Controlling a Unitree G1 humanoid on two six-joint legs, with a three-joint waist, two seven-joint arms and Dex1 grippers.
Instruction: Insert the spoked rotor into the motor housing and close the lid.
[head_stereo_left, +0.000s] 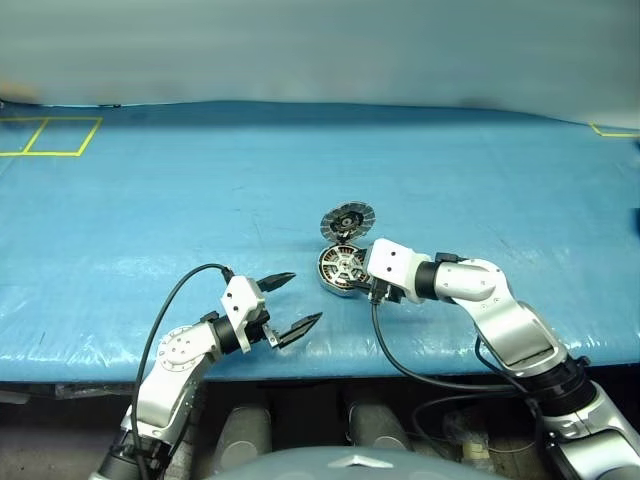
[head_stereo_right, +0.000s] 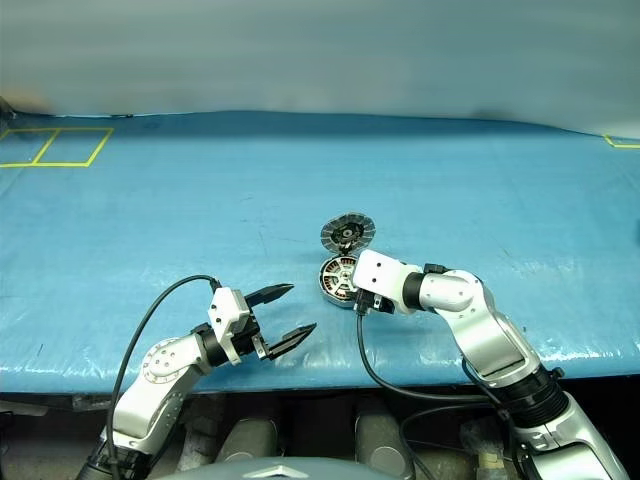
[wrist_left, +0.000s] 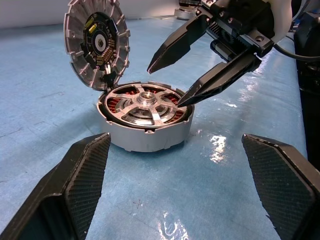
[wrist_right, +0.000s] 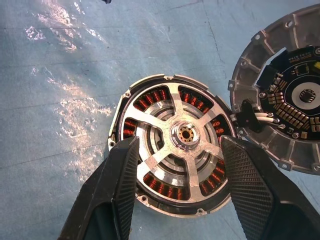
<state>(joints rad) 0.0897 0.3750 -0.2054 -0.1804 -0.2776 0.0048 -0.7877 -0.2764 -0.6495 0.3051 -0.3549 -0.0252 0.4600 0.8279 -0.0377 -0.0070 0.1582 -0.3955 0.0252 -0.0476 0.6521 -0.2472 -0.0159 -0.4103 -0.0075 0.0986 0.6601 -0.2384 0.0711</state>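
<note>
Two grippers share the head views over a blue table (head_stereo_left: 150, 200). The housing (head_stereo_left: 340, 268) sits near the table's front edge, a shallow silver round case with copper windings inside. The lid (head_stereo_left: 347, 220) stands open just behind it, hinged to its far rim, dark inner face toward the robot. The left gripper (head_stereo_left: 295, 300) hovers apart from the housing on its left side, fingers spread wide and holding nothing. The right gripper's white wrist covers the housing's right side; its fingers are hidden here.

In the left wrist view the rotor (wrist_left: 146, 104) lies flat inside the housing (wrist_left: 150, 137): silver hub, silver spokes, a dark outer ring, red-orange coils showing between the spokes. The lid (wrist_left: 97, 42) leans upright at the hinge, bumpy-rimmed, with a dark patterned disc at its middle. The right gripper (wrist_left: 167, 82) points down at the rotor, its fingers parted; the lower fingertip (wrist_left: 184, 100) sits at the rotor's rim, though contact cannot be told. The left gripper's own pads stand wide at the bottom, clear of everything.

In the right wrist view the rotor (wrist_right: 182, 134) fills the housing (wrist_right: 145, 200), the lid (wrist_right: 280, 100) lying open beside it. The right gripper (wrist_right: 177, 165) straddles the rotor's near half, parted and gripping nothing.
</note>
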